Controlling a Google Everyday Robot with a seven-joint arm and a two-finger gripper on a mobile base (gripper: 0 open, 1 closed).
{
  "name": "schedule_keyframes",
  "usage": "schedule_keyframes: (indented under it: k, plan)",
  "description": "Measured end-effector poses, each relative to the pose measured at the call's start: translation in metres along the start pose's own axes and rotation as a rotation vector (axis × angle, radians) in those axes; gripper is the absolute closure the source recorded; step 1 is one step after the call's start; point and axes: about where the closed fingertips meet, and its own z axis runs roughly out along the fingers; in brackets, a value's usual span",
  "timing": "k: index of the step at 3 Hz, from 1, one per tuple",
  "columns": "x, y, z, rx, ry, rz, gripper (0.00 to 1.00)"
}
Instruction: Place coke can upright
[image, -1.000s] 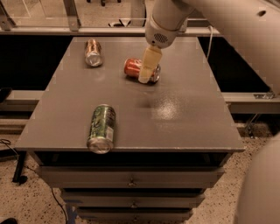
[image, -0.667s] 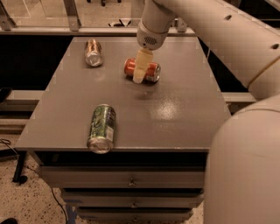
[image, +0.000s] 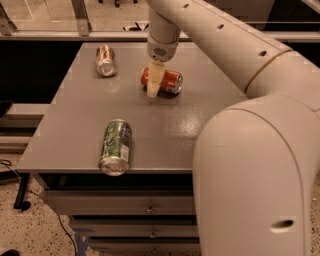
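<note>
The coke can (image: 171, 81) is red with silver ends and lies on its side at the back middle of the grey table (image: 200, 117). My gripper (image: 154, 82) hangs down from the cream arm and stands at the can's left end, on the near side, covering part of it. The gripper's tip is a little above the table. The can's right half shows plainly.
A green can (image: 116, 146) lies on its side near the table's front edge, at the left. A brownish-orange and silver can (image: 105, 60) lies at the back left. My arm's big cream body (image: 250, 170) fills the right foreground. Drawers (image: 120, 205) sit under the table.
The gripper has shifted left along the coke can towards its left end. The arm's body has swung into the right foreground. The cans lie where they were.
</note>
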Motion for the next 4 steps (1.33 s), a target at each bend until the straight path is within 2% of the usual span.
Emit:
schedule_keyframes:
  k: [1,2,3,4]
  plan:
    - [-0.001,-0.004,0.011,-0.025,0.074,0.032,0.18]
    - [-0.004,-0.006,0.013,-0.054,0.115,0.066,0.40]
    - [-0.015,-0.005,-0.001,-0.068,0.098,0.087,0.64]
    - [-0.025,-0.003,-0.029,-0.064,0.009,0.091,0.87]
